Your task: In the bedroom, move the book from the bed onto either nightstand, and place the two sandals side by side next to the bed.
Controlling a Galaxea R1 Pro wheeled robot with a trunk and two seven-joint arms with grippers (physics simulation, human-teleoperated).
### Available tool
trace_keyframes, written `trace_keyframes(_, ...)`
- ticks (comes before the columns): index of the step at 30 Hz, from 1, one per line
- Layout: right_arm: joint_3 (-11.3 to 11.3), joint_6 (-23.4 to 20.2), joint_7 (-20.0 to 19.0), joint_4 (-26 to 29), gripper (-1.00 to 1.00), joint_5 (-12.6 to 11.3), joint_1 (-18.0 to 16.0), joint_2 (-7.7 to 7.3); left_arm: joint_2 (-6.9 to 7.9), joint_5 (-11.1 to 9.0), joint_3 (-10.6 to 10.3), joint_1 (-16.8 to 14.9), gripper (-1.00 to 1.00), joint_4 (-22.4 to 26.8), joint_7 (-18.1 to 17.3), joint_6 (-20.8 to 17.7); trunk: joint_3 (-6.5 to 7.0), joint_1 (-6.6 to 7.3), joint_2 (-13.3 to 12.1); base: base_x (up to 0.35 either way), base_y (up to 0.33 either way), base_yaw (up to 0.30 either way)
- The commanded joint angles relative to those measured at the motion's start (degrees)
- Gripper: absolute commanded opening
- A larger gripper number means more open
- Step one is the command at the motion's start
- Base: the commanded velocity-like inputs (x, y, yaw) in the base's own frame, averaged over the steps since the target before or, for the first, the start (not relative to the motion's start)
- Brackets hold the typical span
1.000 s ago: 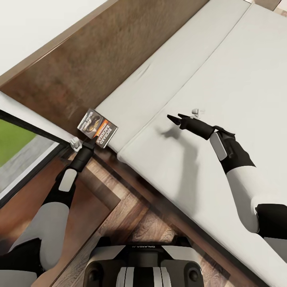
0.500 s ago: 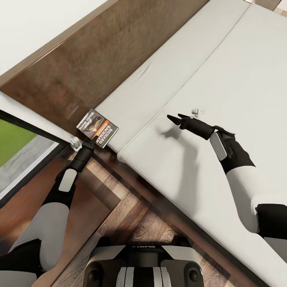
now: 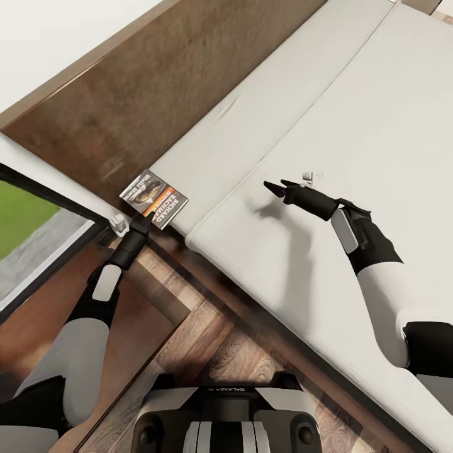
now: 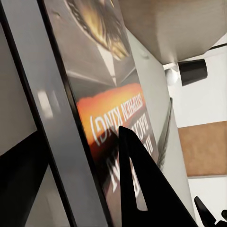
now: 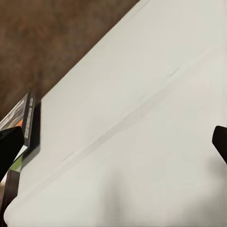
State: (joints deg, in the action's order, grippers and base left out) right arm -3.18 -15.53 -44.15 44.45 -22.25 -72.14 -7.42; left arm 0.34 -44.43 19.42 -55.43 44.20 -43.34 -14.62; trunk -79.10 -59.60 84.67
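Dark-brown headboard (image 3: pixel 145 94) and light-grey bed (image 3: pixel 352 145) show in the head view; the left gripper (image 3: pixel 143 221) holds the book (image 3: pixel 154 199) by its near edge, just off the mattress corner at the left. Since a second ago the book has shifted slightly left, but the carry toward a nightstand has not begun yet. The right gripper (image 3: pixel 274 187) hovers over the mattress, its jaws somewhat apart and empty.

In the left wrist view the book (image 4: pixel 111 113) is clamped between the fingers (image 4: pixel 142 189).

In the right wrist view the book (image 5: pixel 26 118) is at the mattress edge.

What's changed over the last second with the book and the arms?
The left end effector keeps its hold on the book, which has crept slightly away from the mattress corner toward the headboard. The camera shifted a little. The right end effector stays open above the bed.
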Motion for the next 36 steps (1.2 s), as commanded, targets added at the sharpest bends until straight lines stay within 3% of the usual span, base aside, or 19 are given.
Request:
trace_keyframes(1, -0.16, -0.5, 0.02, 0.02, 1.0, -0.6, -0.02, -0.07, 0.0, -0.39, 0.04, -0.01, -1.0, -0.02, -0.16, -0.51, -0.02, 0.0, 0.02, -0.001, 0.0, 0.0)
trace_keyframes(24, -1.56, -0.55, 0.12, 0.9, 1.0, -0.6, -0.02, -0.07, 0.01, -0.39, 0.0, 0.16, -1.0, 1.79, -0.2, -2.52, -0.02, 0.0, 0.02, -0.124, 0.0, 0.0)
trace_keyframes(31, -1.61, -0.55, 0.2, 0.82, 1.0, -0.58, -0.02, -0.05, 0.01, -0.24, -0.06, 0.17, -1.0, 2.21, -0.17, -7.02, 1.24, 1.54, -2.79, -0.006, 0.0, 0.0)
trace_keyframes(36, -1.65, -0.55, 0.32, 0.78, 1.0, -0.6, -0.02, -0.05, 0.01, -0.15, -0.09, 0.18, -1.0, 3.33, -0.14, -8.2, 2.13, 2.63, -4.8, 0.0, 0.0, 0.0)
